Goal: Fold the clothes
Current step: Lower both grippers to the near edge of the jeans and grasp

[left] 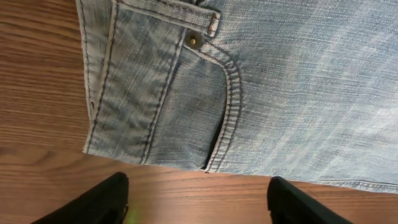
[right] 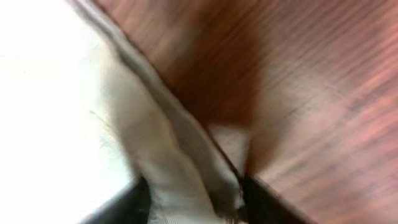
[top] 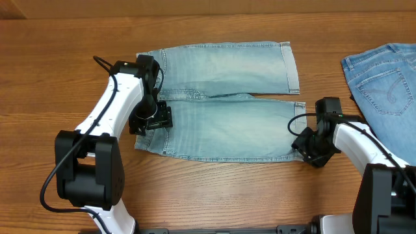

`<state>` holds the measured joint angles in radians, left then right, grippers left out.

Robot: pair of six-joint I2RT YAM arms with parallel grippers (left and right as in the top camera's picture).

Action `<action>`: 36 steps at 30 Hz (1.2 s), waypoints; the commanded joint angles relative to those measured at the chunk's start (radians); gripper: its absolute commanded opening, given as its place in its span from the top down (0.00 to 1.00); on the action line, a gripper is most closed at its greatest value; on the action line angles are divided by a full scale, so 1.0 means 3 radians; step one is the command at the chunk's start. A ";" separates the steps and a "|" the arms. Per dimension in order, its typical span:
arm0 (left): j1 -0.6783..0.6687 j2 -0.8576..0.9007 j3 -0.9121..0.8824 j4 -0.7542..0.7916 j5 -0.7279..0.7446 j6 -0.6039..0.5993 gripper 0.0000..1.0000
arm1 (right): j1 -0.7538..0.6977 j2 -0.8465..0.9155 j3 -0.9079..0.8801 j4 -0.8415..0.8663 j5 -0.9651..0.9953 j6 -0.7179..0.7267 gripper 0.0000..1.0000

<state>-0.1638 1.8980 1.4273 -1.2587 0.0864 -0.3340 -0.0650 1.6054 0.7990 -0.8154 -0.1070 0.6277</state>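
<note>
The pale light-blue denim shorts lie flat on the wooden table, waistband to the left, both legs pointing right. My left gripper hovers at the near waistband corner, open and empty; the left wrist view shows the shorts' pocket and rivet just beyond its spread fingers. My right gripper is at the near leg's cuff corner. In the blurred right wrist view its fingers are closing on the cuff fabric.
A second, medium-blue pair of jeans lies at the right edge of the table, just behind my right arm. Bare wood shows in front of and to the left of the shorts.
</note>
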 commanded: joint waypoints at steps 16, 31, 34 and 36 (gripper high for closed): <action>0.0202 -0.0036 -0.0350 0.0028 -0.0151 -0.0248 0.04 | 0.0010 0.0165 -0.0154 0.0070 -0.0146 -0.0111 0.80; 0.0249 -0.0036 -0.0748 0.0264 -0.0175 -0.0521 0.36 | 0.0010 0.0165 -0.0154 0.0062 -0.0135 -0.0286 0.81; 0.0249 -0.0036 -0.0748 0.0258 -0.0173 -0.0553 0.62 | 0.0010 0.0165 -0.0154 0.0070 -0.0135 -0.0286 0.81; 0.0249 -0.0036 -0.0748 0.0206 -0.0181 -0.0559 0.63 | 0.0010 0.0165 -0.0154 0.0070 -0.0134 -0.0286 0.81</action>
<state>-0.0963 1.8980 1.2102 -1.1824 0.0475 -0.4778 -0.0654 1.6066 0.7963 -0.8028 -0.1375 0.5488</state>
